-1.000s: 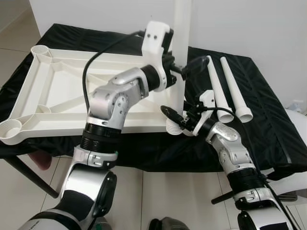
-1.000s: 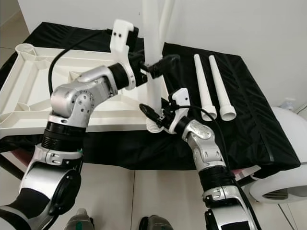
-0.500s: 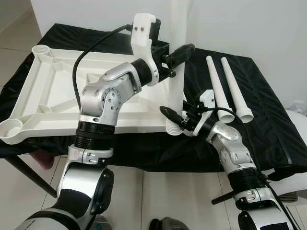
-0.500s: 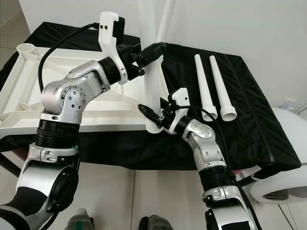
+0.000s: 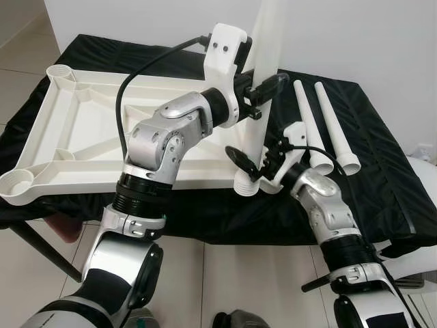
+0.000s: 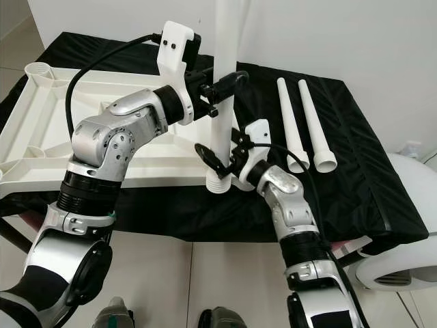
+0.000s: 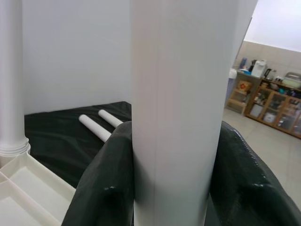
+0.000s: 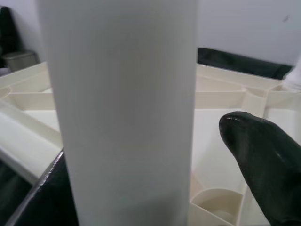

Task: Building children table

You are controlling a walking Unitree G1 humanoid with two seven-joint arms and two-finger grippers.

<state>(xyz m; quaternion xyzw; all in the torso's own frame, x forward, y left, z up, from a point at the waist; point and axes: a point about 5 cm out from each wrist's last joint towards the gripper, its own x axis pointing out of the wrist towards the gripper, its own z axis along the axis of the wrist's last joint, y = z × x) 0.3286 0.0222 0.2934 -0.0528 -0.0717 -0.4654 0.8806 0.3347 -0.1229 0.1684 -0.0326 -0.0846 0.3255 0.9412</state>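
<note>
A white tabletop (image 5: 75, 137) lies upside down on a black cloth (image 5: 382, 171), with round sockets at its corners. I count four legs. One leg (image 6: 224, 89) is held upright beside the near right corner socket, its ribbed foot at the tabletop's edge. A second upright leg (image 7: 10, 80) shows in the left wrist view, seated in another corner. Two loose legs (image 5: 324, 130) lie side by side on the cloth to the right, just beside each other and apart from the tabletop.

Both arms are on the near upright leg. The left gripper (image 5: 263, 92) pinches it partway up; in the left wrist view its black fingers (image 7: 106, 188) press against both sides of the white tube. The right gripper (image 6: 225, 158) sits lower, near the foot, with one finger (image 8: 263, 155) on either side of the leg. That finger stands a little off the tube in the right wrist view, so I cannot tell whether this claw truly grips or only brackets it.

Beyond the cloth is a white wall (image 5: 355, 34), and pale floor tiles (image 5: 239, 273) lie in front.
</note>
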